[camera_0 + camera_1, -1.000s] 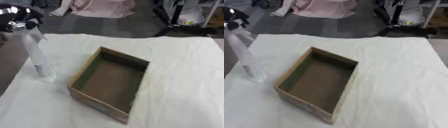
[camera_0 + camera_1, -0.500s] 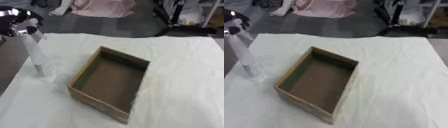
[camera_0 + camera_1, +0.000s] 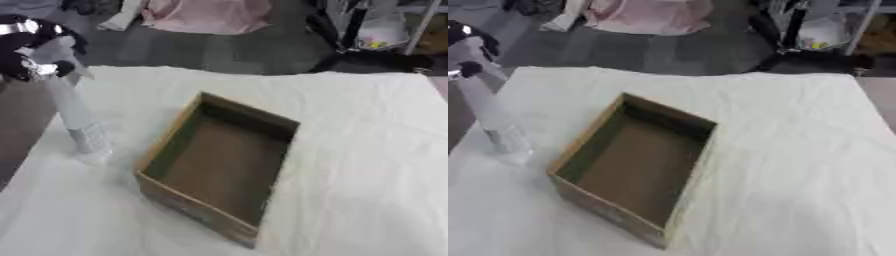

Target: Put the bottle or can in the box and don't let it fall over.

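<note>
Left hand (image 3: pixel 31 47) at upper left, fingers curled round top of clear bottle (image 3: pixel 77 117). Bottle upright, tilted slightly, base on white-covered tabletop (image 3: pixel 367 150), well left of open cardboard box (image 3: pixel 219 165). Box interior holds nothing.

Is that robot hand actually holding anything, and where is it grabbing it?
Yes: the left hand is closed round the top of a tall clear bottle, whose base looks to be on the white cloth.
</note>
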`<state>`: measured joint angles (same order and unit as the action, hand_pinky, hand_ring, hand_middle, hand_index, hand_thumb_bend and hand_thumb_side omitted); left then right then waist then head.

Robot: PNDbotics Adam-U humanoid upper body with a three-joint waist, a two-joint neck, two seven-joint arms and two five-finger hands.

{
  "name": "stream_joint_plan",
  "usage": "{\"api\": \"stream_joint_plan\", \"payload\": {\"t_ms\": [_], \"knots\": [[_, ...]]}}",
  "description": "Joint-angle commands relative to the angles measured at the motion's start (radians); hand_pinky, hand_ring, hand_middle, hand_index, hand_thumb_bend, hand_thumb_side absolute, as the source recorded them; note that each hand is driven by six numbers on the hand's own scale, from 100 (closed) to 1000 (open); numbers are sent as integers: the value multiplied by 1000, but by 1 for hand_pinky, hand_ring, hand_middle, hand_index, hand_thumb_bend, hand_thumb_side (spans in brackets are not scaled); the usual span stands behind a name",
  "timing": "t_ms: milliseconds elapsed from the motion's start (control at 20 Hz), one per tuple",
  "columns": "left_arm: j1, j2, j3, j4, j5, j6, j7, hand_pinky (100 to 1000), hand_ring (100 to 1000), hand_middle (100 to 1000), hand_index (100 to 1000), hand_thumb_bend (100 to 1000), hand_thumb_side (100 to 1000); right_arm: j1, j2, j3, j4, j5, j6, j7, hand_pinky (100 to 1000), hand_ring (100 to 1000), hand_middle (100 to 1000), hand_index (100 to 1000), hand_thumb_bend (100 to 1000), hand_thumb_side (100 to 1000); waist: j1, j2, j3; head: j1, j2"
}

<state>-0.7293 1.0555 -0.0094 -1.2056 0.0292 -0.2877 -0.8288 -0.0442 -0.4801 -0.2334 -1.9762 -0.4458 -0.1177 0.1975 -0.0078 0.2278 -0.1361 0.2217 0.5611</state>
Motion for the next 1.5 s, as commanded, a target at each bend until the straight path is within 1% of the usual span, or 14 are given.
{"api": "stream_joint_plan", "payload": {"t_ms": [50, 150, 200, 250, 300, 500, 950, 1100, 1250, 1500], "knots": [[-7, 42, 4, -10, -5, -78, -78, 716, 748, 745, 877, 230, 357, -6, -19, -9, -24, -5, 0, 1, 948, 951, 1000, 935, 421, 452, 1, -11, -1, 3, -1], [-7, 42, 4, -10, -6, -79, -78, 716, 748, 745, 877, 230, 357, -7, -19, -10, -24, -5, 0, 1, 948, 951, 1000, 935, 421, 452, 1, -11, -1, 3, -1], [-7, 42, 2, -11, -8, -80, -78, 701, 736, 731, 864, 211, 240, -6, -19, -10, -24, -5, 0, 0, 948, 951, 1000, 935, 420, 453, 1, -11, -2, 3, -2], [-5, 42, -1, -12, -10, -82, -78, 701, 735, 730, 863, 210, 235, -6, -18, -11, -24, -6, -1, -1, 948, 951, 1000, 935, 420, 453, 1, -11, -2, 3, -2], [-4, 41, -2, -13, -12, -84, -78, 691, 726, 720, 855, 194, 186, -6, -18, -11, -24, -6, -1, -2, 948, 951, 1000, 935, 420, 453, 1, -11, -2, 4, -2], [-2, 40, -5, -12, -20, -87, -78, 673, 709, 694, 844, 164, 111, -5, -17, -12, -24, -7, 0, -4, 948, 949, 1000, 935, 419, 454, 2, -11, -3, 5, -1], [-2, 39, -9, -13, -29, -95, -78, 634, 666, 643, 807, 100, 100, -3, -14, -13, -24, -10, 1, -7, 948, 945, 1000, 934, 415, 457, 0, -12, -2, 5, -1], [-4, 38, -6, -13, -31, -96, -78, 577, 610, 592, 765, 100, 100, -2, -13, -13, -24, -10, 2, -7, 949, 944, 1000, 934, 414, 458, 0, -12, -1, 5, -2], [-6, 37, -3, -12, -38, -99, -78, 545, 579, 562, 738, 100, 100, -1, -12, -13, -24, -9, 3, -7, 948, 943, 1000, 934, 412, 459, 0, -13, -1, 4, -2], [-5, 36, -5, -14, -52, -110, -78, 458, 502, 480, 626, 100, 100, -2, -11, -14, -24, -11, 4, -8, 948, 941, 1000, 934, 404, 467, 1, -13, -3, 5, -2]]}}
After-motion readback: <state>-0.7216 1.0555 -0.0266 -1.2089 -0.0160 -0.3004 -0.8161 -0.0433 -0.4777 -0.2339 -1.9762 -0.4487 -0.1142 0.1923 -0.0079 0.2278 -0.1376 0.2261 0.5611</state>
